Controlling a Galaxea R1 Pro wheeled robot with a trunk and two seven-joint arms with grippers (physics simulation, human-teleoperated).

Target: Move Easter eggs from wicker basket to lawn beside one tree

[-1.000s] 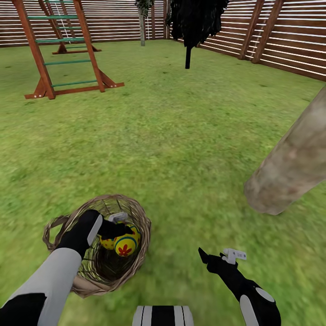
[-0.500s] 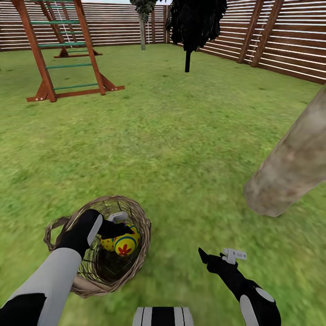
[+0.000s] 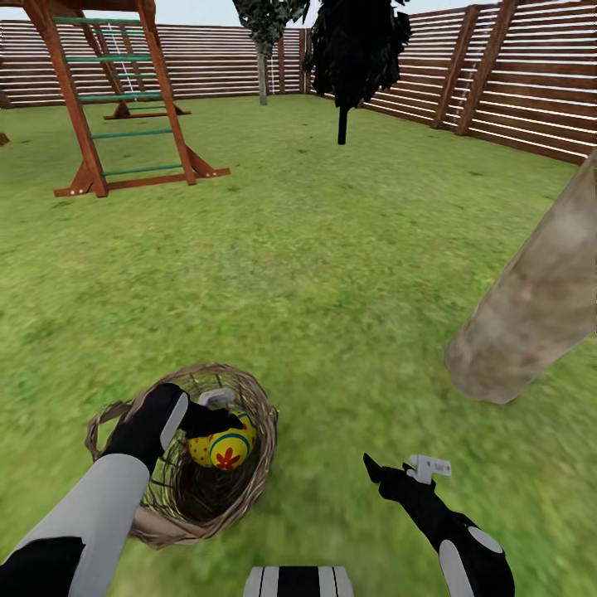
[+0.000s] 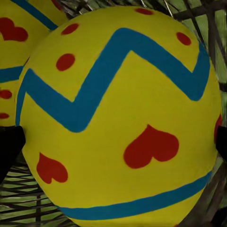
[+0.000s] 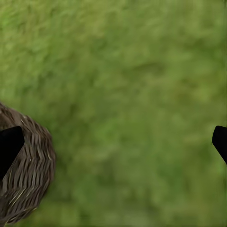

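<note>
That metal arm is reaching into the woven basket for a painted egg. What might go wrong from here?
The left claw sits around a smooth, round yellow egg with a blue zigzag and red hearts; it might slip out when lifted. A second yellow egg lies right beside it and may get knocked. The light tan wicker basket could tip if the arm catches its rim coming out.
</note>
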